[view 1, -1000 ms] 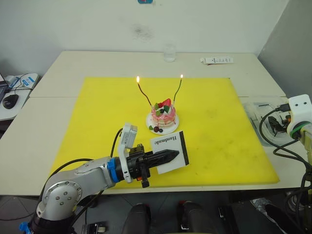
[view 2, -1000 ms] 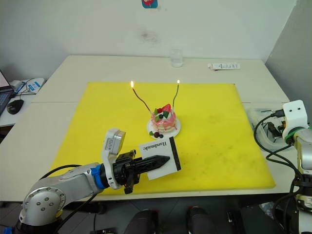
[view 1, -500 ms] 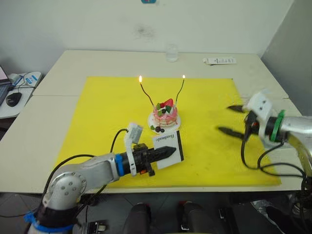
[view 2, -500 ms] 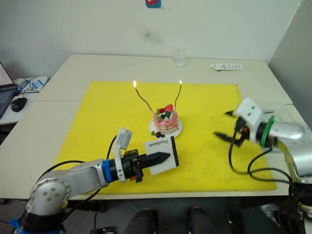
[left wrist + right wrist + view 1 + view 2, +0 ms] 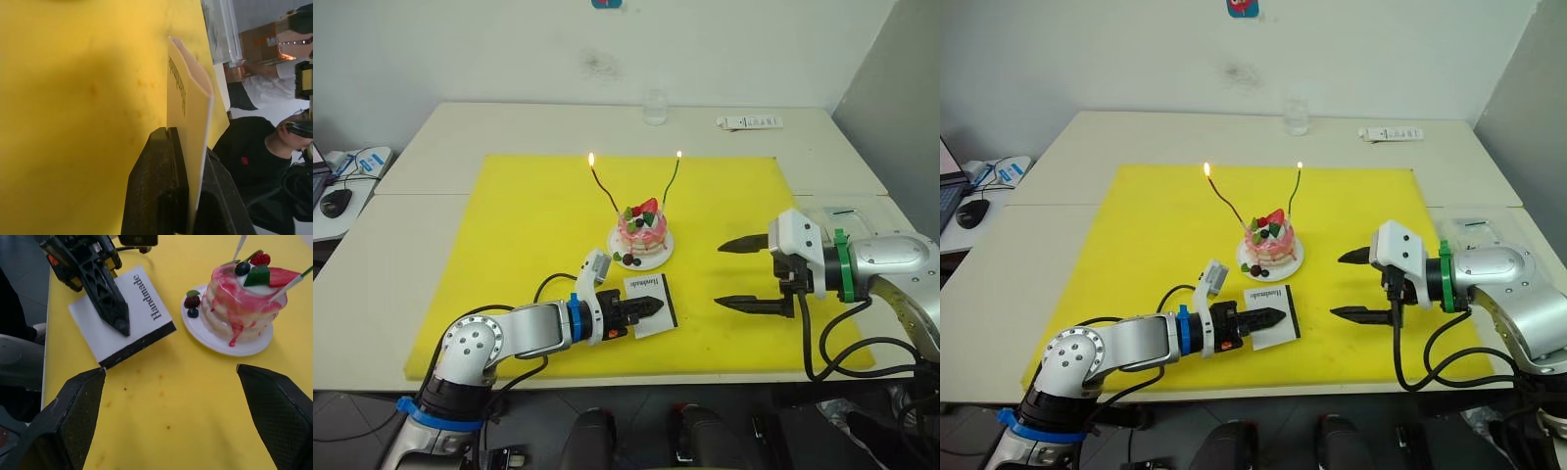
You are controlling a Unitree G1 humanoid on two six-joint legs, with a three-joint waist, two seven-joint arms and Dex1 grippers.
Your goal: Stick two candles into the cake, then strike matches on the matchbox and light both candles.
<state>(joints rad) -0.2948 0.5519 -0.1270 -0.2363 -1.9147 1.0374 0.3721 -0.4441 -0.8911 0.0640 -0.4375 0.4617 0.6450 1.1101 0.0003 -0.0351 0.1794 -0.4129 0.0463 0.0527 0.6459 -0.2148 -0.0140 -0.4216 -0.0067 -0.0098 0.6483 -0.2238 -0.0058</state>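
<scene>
Big yellow square mat (image 5: 509, 255) covers most of the off-white bench (image 5: 440, 137). At the far edge there's a clear drinking glass (image 5: 653, 106), and a flat white remote-shaped thing (image 5: 748, 121) to its right. Black computer mouse (image 5: 333, 203) on the side desk.

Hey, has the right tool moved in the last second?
Yes. The right tool has swung in from the table's right edge over the yellow mat, toward the cake, and hangs open to the cake's right.
</scene>
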